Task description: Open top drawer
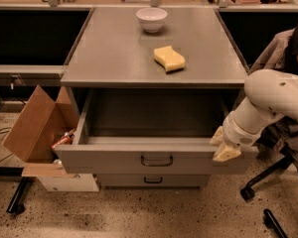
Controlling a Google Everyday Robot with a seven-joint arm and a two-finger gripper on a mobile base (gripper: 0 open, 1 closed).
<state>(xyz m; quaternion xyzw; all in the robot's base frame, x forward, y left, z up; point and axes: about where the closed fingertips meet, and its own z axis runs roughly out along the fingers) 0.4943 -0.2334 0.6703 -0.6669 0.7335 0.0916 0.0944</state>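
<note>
Camera view looks down on a grey metal cabinet with a flat top (114, 53) in the middle of the frame. The top drawer (104, 158), a wide grey metal drawer with a small black loop handle (156, 160) at the centre of its front, stands pulled well out, its deep box exposed. The cream-coloured gripper (224, 145) sits at the right end of the drawer front's upper edge, touching it; it is partly open. The white robot arm (273, 95) reaches in from the right. A white bowl (151, 19) and a yellow sponge (169, 58) rest apart on the cabinet top. A narrower grey drawer front (124, 181) shows below. A brown cardboard box (32, 125) leans at lower left.
</note>
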